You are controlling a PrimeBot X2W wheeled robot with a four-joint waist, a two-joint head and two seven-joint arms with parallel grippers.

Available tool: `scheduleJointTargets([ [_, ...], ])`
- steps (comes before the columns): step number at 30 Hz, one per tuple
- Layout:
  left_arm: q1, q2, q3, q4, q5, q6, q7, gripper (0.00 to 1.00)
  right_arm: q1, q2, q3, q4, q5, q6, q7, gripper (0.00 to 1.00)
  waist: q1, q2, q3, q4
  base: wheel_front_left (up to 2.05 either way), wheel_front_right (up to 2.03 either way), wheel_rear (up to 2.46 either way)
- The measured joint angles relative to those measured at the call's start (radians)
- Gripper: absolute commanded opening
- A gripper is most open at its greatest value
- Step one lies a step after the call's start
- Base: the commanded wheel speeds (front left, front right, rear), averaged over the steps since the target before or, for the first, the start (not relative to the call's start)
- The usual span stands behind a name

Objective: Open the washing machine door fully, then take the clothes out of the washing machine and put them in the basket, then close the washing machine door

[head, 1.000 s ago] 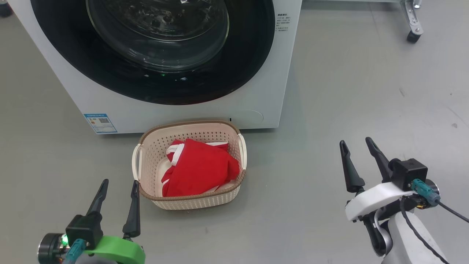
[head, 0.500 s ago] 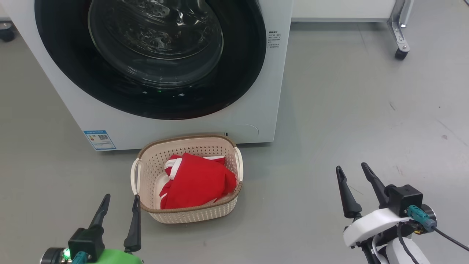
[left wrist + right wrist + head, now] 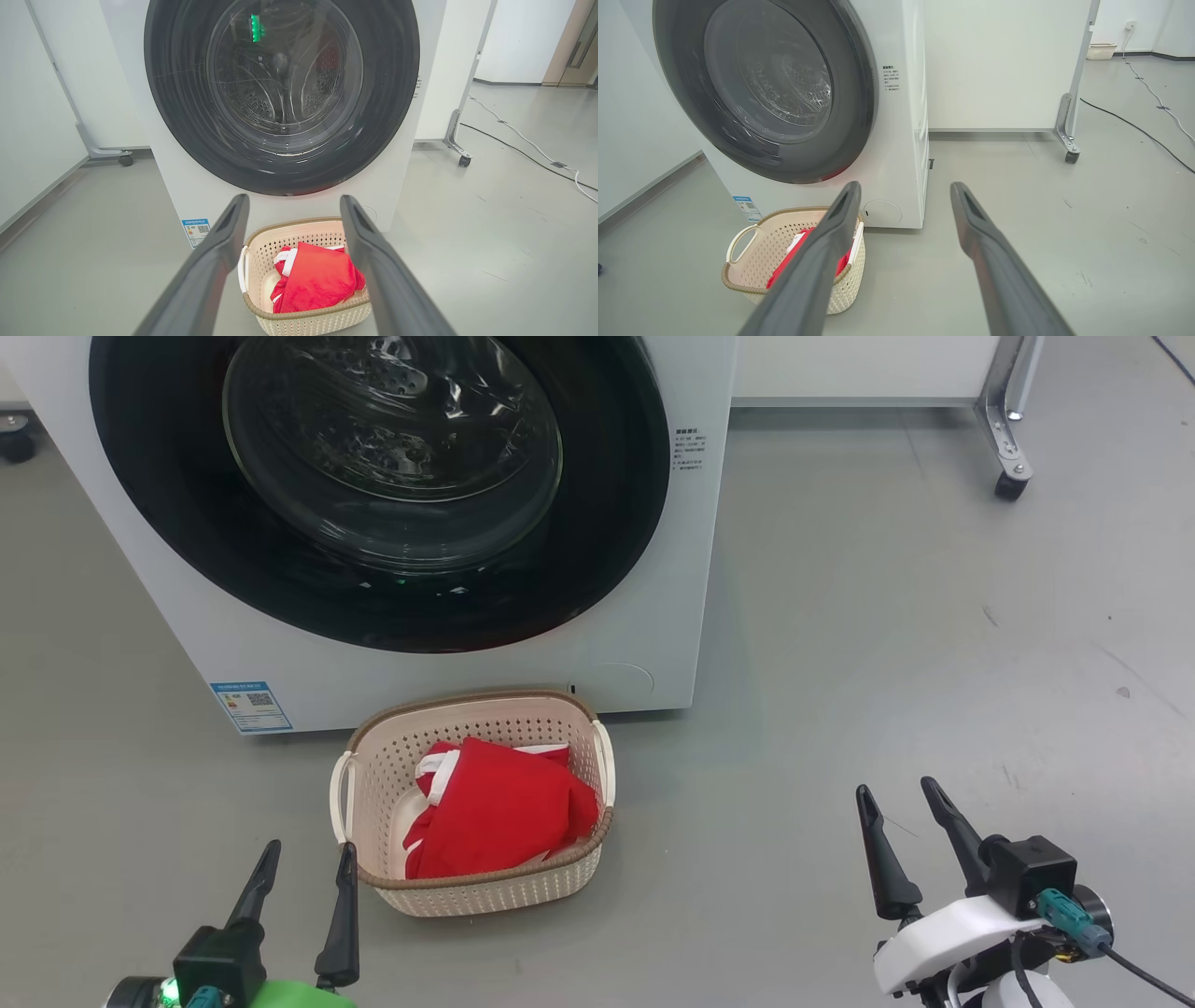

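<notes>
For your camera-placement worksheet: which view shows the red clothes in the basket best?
The head view: it looks down on the clothes, unblocked. The left wrist view shows them side-on between its fingers; in the right wrist view a finger covers most.

Head view high, downward; both wrist views low, forward; washing machine [image 3: 308,672], basket [image 3: 485,896] common throughout.

- Small blue label [image 3: 249,706] with a QR code, low on the washing machine [image 3: 653,569] front: too small to read.
- Printed text block [image 3: 688,438] beside the door: illegible.
</notes>
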Motion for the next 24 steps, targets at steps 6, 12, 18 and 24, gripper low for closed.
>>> scheduleJointTargets([
  [6,0.0,0.0,0.0,-0.005,0.0,0.0,0.0,1.0,0.006,0.001,0.003,-0.01,0.0,-0.003,0.0,1.0,0.0,0.0,-0.003,-0.003,0.0,0.0,0.0],
  [12,0.001,0.0,0.0,-0.009,0.0,0.002,0.0,1.0,0.024,0.001,0.006,-0.022,0.0,-0.01,0.0,1.0,0.0,0.0,-0.004,-0.004,0.0,0.0,0.0],
  [18,0.002,0.0,0.0,-0.01,0.0,0.01,0.0,1.0,0.026,0.002,0.007,-0.031,0.0,-0.012,0.0,1.0,0.0,0.0,-0.004,-0.004,0.0,0.0,0.0],
  [24,0.004,0.0,0.0,-0.012,0.0,0.01,0.0,1.0,0.032,0.002,0.007,-0.034,0.0,-0.02,0.0,1.0,0.0,0.0,-0.002,-0.004,0.0,0.0,0.0],
])
